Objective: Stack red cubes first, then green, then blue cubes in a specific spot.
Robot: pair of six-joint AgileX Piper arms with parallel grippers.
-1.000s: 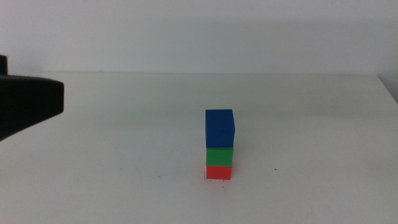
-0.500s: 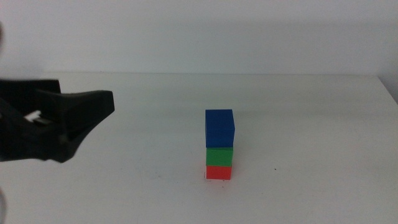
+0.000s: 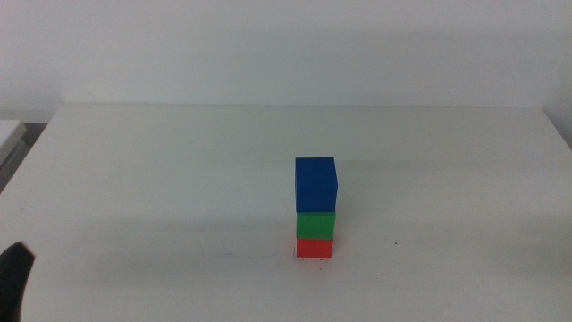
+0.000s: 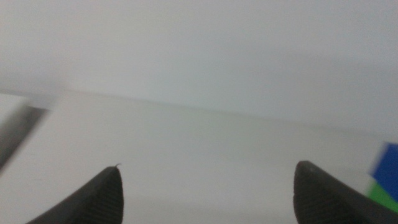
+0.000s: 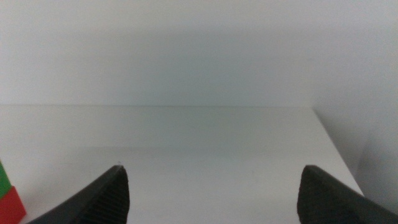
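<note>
1. Left gripper [image 3: 12, 279] is dropping out of the middle view since the earlier frame; we're seeing only a dark tip by the bottom-left edge.
2. We're reading the stack as done: red cube [image 3: 315, 248] on the white table [image 3: 161, 170], green cube [image 3: 315, 224] on it, blue cube [image 3: 315, 183] on top.
3. We're keeping both arms retracting well apart from the stack; left jaws are spread, empty.
4. Right gripper [image 5: 211, 193] is moving, jaws spread, empty.
5. We're seeing no containers.
</note>
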